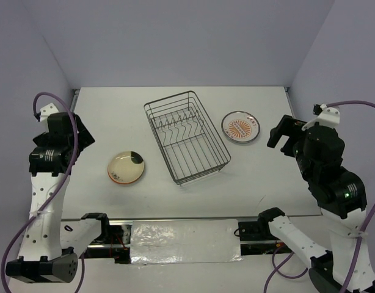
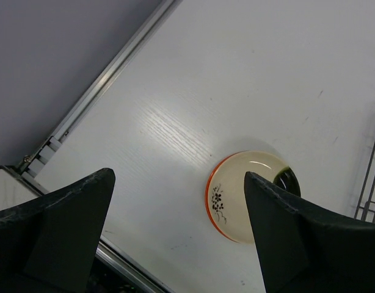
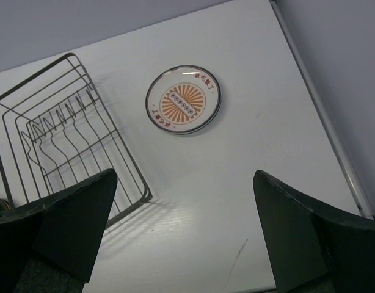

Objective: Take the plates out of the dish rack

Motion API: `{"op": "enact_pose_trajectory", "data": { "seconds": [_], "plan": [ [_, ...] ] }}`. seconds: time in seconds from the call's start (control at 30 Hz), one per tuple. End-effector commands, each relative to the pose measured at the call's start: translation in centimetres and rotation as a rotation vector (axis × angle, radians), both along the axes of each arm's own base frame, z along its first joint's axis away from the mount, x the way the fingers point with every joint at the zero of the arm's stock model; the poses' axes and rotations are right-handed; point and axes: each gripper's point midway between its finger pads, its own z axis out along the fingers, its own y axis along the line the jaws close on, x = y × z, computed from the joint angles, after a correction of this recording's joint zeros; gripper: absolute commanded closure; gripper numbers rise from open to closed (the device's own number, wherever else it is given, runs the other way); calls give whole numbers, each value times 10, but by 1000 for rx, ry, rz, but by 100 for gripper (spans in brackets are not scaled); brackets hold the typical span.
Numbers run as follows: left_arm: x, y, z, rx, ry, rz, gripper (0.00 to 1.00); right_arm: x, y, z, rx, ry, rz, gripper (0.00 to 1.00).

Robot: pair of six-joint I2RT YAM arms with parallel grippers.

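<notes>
The dark wire dish rack (image 1: 186, 135) stands mid-table with bare tines and no plate in it; it also shows in the right wrist view (image 3: 59, 152). A cream plate with dark blotches and orange rim (image 1: 126, 167) lies flat left of the rack, seen in the left wrist view (image 2: 236, 198). A white plate with orange sunburst and grey rim (image 1: 240, 126) lies flat right of the rack, also in the right wrist view (image 3: 183, 99). My left gripper (image 2: 178, 229) is open and empty, raised above the table at the left. My right gripper (image 3: 184, 235) is open and empty, raised at the right.
A metal rail (image 2: 108, 73) runs along the table's left edge and another (image 3: 322, 116) along the right edge. A foil-covered strip (image 1: 184, 241) lies at the near edge between the arm bases. Grey walls enclose the table.
</notes>
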Motion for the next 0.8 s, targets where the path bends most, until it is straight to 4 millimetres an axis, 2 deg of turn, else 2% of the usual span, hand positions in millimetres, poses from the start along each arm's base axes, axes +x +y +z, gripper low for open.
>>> {"op": "enact_pose_trajectory", "data": {
  "seconds": [0.0, 0.03, 0.1, 0.17, 0.77],
  "plan": [
    [-6, 12, 29, 62, -46, 62, 0, -19, -19, 6, -1, -22, -80, 0],
    [-6, 12, 39, 70, -58, 67, 1, -27, -23, 10, 12, -47, -92, 0],
    [-5, 14, 46, 84, -65, 76, 1, -31, -26, 12, 10, -61, -102, 0],
    [0, 8, 51, 90, -74, 50, 0, -33, -28, 14, -3, -52, -107, 0],
    [1, 8, 44, 109, -53, 54, 0, -33, -28, 12, 29, -55, -123, 0]
  ]
}}
